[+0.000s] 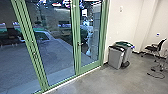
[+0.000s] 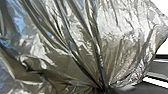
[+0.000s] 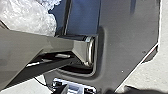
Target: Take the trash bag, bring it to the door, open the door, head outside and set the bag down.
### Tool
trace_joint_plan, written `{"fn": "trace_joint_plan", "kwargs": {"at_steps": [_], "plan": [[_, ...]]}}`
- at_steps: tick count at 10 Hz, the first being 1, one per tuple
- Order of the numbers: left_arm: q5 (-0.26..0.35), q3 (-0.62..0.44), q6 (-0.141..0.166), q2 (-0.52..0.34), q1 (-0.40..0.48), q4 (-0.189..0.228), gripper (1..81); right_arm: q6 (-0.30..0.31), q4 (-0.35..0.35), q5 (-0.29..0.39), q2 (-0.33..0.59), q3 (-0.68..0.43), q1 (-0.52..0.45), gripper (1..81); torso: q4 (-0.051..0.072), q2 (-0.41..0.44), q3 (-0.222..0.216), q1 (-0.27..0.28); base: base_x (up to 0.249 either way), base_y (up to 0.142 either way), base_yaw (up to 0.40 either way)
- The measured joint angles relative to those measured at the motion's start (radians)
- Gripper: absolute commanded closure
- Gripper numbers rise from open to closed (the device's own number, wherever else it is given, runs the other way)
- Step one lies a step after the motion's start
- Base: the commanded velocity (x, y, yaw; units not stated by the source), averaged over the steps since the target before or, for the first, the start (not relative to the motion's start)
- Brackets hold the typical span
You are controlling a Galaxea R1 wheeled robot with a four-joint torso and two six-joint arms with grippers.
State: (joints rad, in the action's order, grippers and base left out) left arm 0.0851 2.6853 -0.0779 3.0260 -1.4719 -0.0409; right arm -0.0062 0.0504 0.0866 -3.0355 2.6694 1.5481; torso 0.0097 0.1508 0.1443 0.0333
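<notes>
Bag [image 2: 125, 42] in left gripper [image 2: 103, 88], door [image 1: 77, 60] shut

Gathered into tight folds, the bag is gripped by the left gripper; its shiny, see-through plastic fans out from the pinched neck in the left wrist view. Crumpled clear plastic also shows in the right wrist view, beside the robot's jointed bar. Whether the right gripper is open or closed, I cannot tell.

In the head view, the green-framed glass door has a lever handle [image 1: 80, 44], and glass panels [image 1: 56, 62] run along to its left. Through them lies a grey paved yard [image 1: 17, 65]. A blurred reflection [image 1: 88, 37] shows at the door's glass. Right of the door, two grey bins [image 1: 115, 59] stand close together near the white wall [image 1: 122, 26], one with a green lid [image 1: 124, 44]. Farther right is a dark chair [image 1: 153, 48] on the grey floor [image 1: 100, 82].
</notes>
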Motion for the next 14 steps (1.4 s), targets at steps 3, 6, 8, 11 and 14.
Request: {"fn": "trace_joint_plan", "kwargs": {"at_steps": [3,6,8,11,14], "plan": [[0.000,0.000,0.000,0.000,0.000,0.000,81.1,0.000,0.000,0.000,0.000,0.000,0.001,1.0,0.000,0.000,0.000,0.000,0.142,0.000,0.000],[0.000,0.000,0.000,0.000,0.000,0.000,81.1,0.000,0.000,0.000,-0.001,0.001,0.000,1.0,0.000,0.000,0.000,0.000,0.141,0.000,0.000],[-0.001,0.000,0.000,-0.001,-0.003,0.000,81.1,0.000,-0.001,0.000,-0.005,0.002,0.000,1.0,0.000,0.000,0.000,0.000,0.142,0.000,0.000],[-0.001,0.000,0.000,-0.004,-0.003,-0.001,81.1,0.001,-0.001,-0.013,-0.014,0.007,-0.003,1.0,0.000,0.000,0.000,0.000,0.142,0.000,0.000],[-0.001,0.001,0.000,0.001,-0.003,0.000,81.1,0.001,-0.001,-0.015,-0.017,0.010,-0.005,1.0,0.000,0.000,0.000,0.000,0.142,0.000,0.000]]}}
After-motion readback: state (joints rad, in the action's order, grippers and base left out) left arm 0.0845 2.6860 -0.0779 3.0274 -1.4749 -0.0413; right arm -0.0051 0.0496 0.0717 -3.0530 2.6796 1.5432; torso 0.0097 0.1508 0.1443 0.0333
